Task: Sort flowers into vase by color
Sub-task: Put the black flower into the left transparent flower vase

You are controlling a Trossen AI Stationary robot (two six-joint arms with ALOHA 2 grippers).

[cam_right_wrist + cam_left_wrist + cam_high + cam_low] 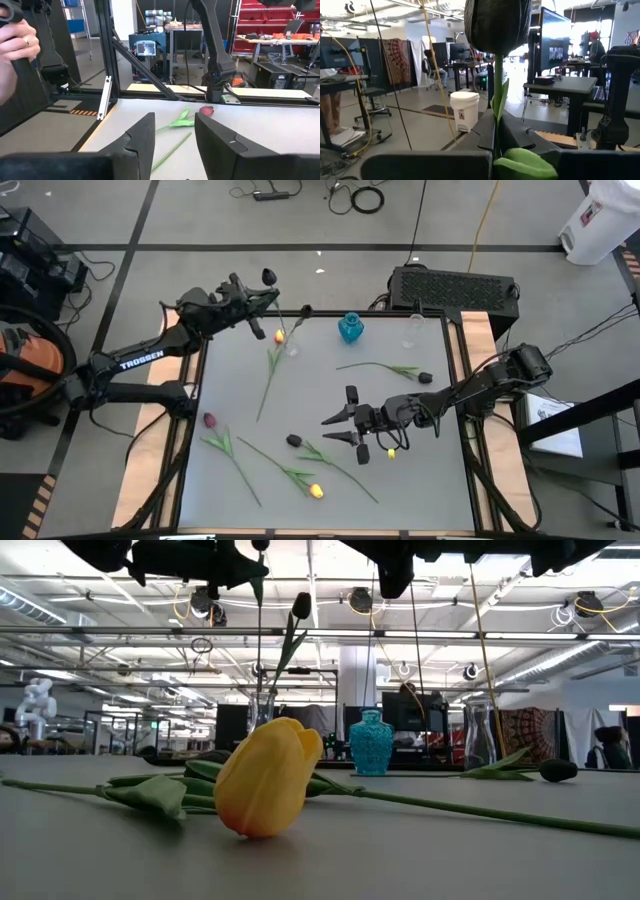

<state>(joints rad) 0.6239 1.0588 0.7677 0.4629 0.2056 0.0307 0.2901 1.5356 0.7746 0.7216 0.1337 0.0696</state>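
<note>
black tulip (497, 22) rides upright in the left gripper (262, 297), fingers clamped on its thin stem, above the worktop's (320, 405) far-left corner; light, floppy, best pinched mid-stem. right gripper (347, 423) hovers mid-worktop, fingers parted, empty.

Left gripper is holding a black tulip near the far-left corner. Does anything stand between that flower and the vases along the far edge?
Nothing visible does. The left gripper holds the black tulip upright above the table's far-left corner; the clear vase with a black tulip already in it stands just beside, the blue vase farther along.
</note>
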